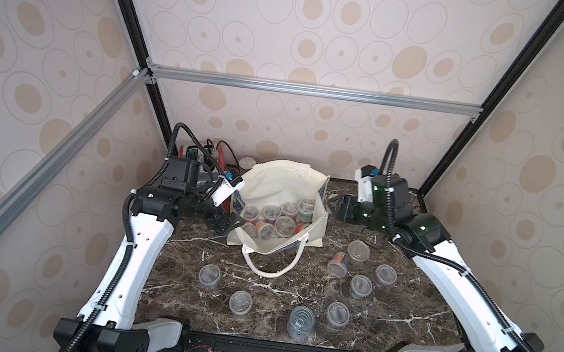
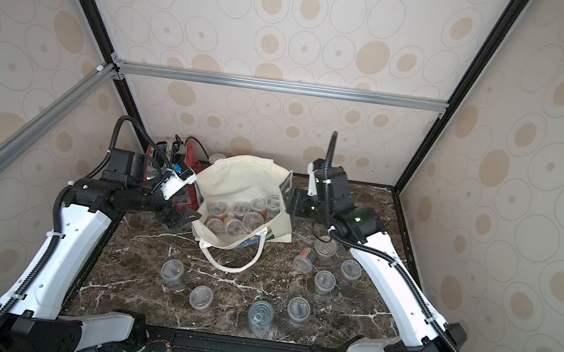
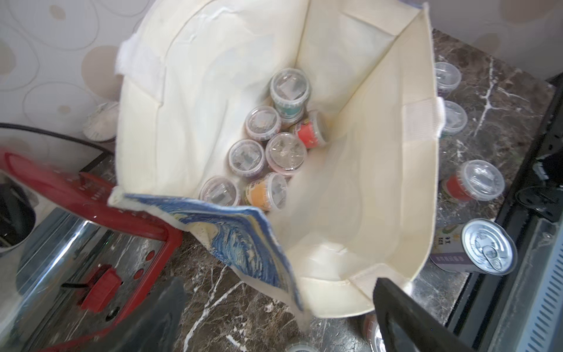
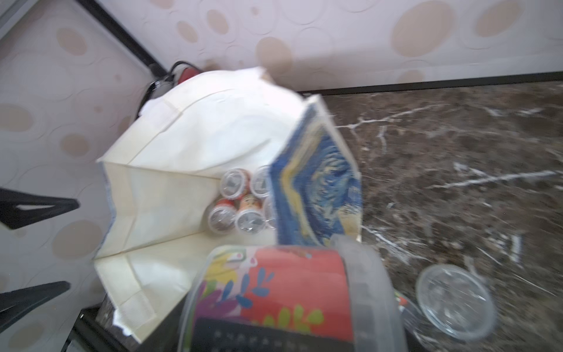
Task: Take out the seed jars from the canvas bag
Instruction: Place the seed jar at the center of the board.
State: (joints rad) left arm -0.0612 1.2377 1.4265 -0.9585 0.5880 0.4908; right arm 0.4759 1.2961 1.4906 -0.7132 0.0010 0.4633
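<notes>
Right gripper [image 1: 334, 206]: clamps red-labelled seed jar [image 4: 283, 289], just outside the canvas bag [image 1: 283, 184]. Left gripper [image 1: 229, 224]: wide, empty, at its mouth; other seed jars [image 1: 277, 217] just ahead. We judge the step to be carry-out; next, an upright set-down on bare table.

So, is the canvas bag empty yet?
Not empty: the canvas bag gapes open, and the left wrist view shows seven seed jars clustered on its bottom.
</notes>
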